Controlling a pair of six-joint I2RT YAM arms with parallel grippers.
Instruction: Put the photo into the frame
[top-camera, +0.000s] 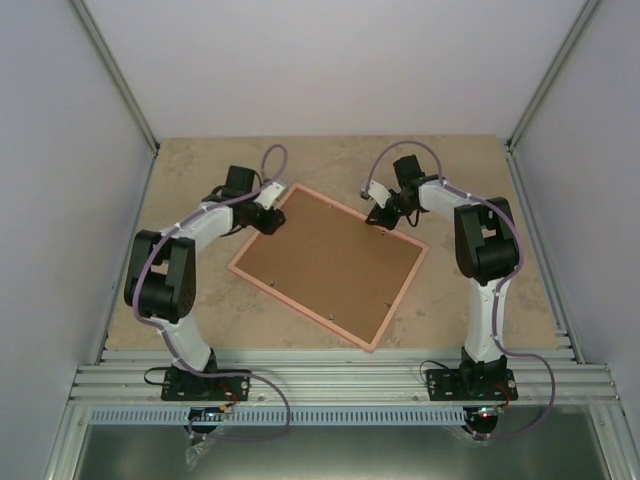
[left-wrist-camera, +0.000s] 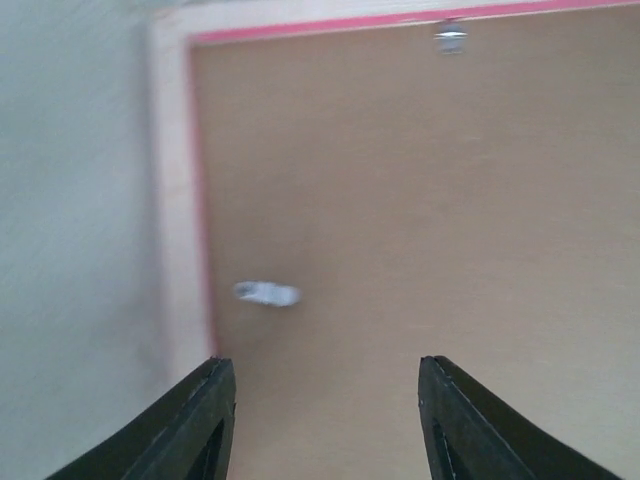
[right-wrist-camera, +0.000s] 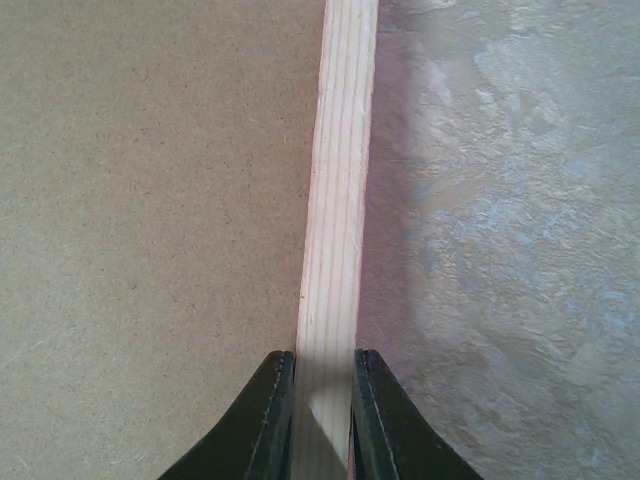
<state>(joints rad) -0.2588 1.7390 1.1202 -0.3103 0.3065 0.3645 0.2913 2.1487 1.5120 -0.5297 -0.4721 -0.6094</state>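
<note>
The frame (top-camera: 301, 309) lies back-up on the table (top-camera: 200, 170), backing board (top-camera: 330, 265) seated inside. Our right claw (right-wrist-camera: 323, 400) pinches its far rail, likely steadying it. Our left claw (left-wrist-camera: 325, 400) hovers half-open, empty, over the board. We cannot see the photo.

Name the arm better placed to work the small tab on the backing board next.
Left, probably. The left pincer hangs open over the backing board, with a small tab just ahead of it. The right pincer is shut on the rail of the frame, so it is occupied.
</note>
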